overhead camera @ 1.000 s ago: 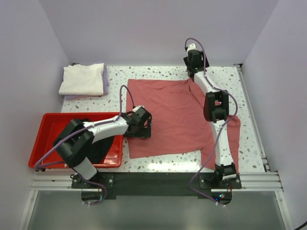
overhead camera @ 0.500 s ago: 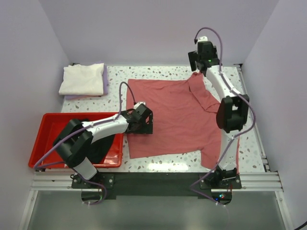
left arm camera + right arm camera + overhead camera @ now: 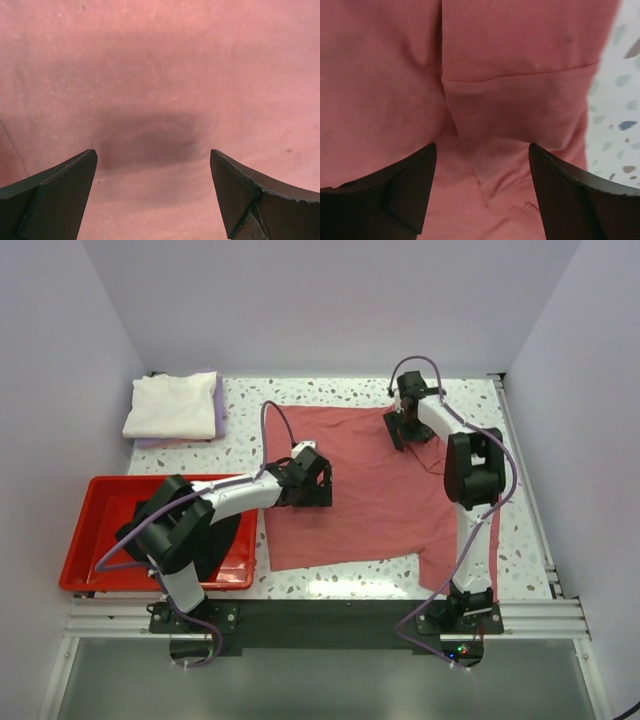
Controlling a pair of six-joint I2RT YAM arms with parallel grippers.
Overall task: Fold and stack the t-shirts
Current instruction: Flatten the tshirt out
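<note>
Red tray (image 3: 90, 530) just left of salmon shirt (image 3: 370, 500); cream shirt (image 3: 172, 405) behind.

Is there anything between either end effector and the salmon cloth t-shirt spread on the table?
Nothing visible. The left end effector and right end effector both hang open directly over the dusty salmon cloth t-shirt, with only bare fabric showing beneath them.

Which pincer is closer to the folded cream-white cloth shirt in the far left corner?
Left. The left pincer sits right of the folded cream-white shirt; right pincer is farther right.
</note>
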